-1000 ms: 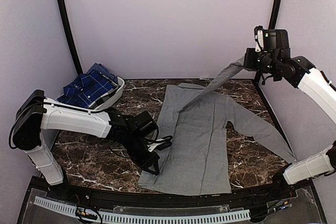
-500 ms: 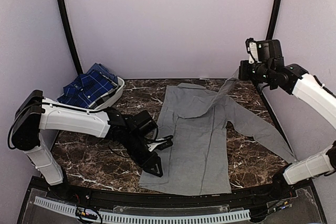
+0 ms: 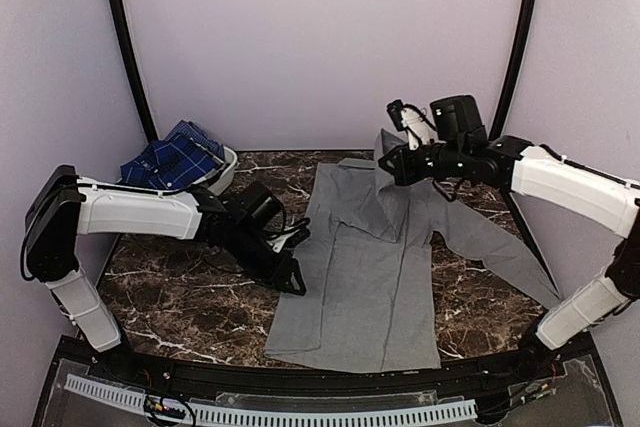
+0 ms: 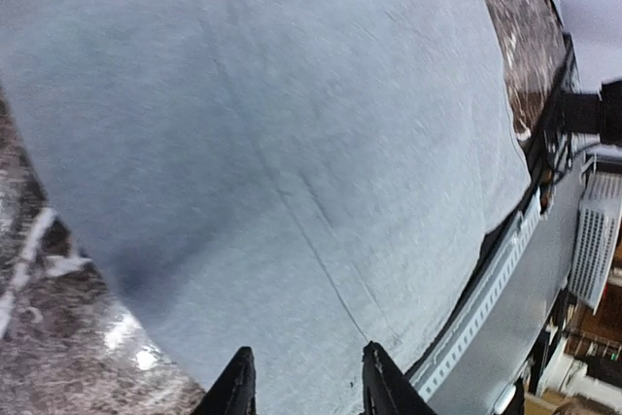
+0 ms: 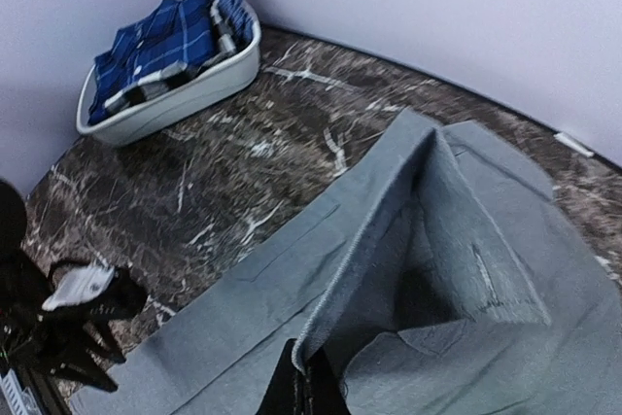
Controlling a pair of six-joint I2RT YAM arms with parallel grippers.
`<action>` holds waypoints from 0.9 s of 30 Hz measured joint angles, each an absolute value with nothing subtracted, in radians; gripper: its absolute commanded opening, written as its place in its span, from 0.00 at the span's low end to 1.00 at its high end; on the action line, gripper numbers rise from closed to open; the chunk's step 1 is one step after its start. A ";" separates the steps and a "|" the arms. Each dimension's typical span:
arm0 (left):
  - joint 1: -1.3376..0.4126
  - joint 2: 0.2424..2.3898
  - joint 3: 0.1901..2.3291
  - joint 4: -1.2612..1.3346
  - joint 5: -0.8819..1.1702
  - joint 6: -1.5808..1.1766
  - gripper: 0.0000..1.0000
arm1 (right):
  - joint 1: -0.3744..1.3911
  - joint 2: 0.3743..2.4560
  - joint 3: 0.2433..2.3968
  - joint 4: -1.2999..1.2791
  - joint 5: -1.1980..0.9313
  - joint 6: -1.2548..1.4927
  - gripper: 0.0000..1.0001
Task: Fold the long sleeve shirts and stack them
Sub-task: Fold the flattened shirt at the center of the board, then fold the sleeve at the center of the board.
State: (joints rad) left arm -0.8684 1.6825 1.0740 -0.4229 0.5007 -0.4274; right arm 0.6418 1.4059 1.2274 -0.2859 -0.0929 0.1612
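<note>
On grey shirt (image 3: pixel 370 277) sleeve, right gripper (image 5: pixel 303 376) clamped closed, bite seemingly thin, may slip mid-fold; left gripper (image 4: pixel 307 376) jaws partly apart, holding nothing, so body could drag

Matt woven cloth is being shown by the grey shirt (image 3: pixel 372 267), a glossy veined stone finish by the table (image 3: pixel 170 299), smooth plastic by the basket (image 5: pixel 185 94).

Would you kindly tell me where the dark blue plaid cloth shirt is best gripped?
Probably its raised, bunched top fold, coming from above: the dark blue plaid cloth shirt lies heaped in the white oval plastic basket, whose wall blocks a side approach.
</note>
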 measured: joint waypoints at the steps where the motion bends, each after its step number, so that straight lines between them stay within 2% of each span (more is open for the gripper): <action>1: -0.848 1.682 1.075 -0.420 0.484 -0.436 0.36 | 0.674 1.449 1.230 -0.278 -0.113 0.162 0.00; 12: -0.717 1.681 1.062 -0.420 0.271 -0.573 0.34 | 0.995 1.861 1.339 -0.323 -0.230 0.133 0.00; 17: -0.695 1.667 1.041 -0.429 0.223 -0.595 0.34 | 1.065 1.886 1.335 -0.360 -0.260 0.129 0.00; 27: -0.694 1.649 1.039 -0.431 0.201 -0.603 0.33 | 1.076 1.832 1.218 -0.380 -0.265 0.133 0.01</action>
State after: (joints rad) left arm -0.6937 1.6489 1.0389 -0.4313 0.2008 -0.6033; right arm 1.0763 1.8320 1.2182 -0.3801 -0.2646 0.1333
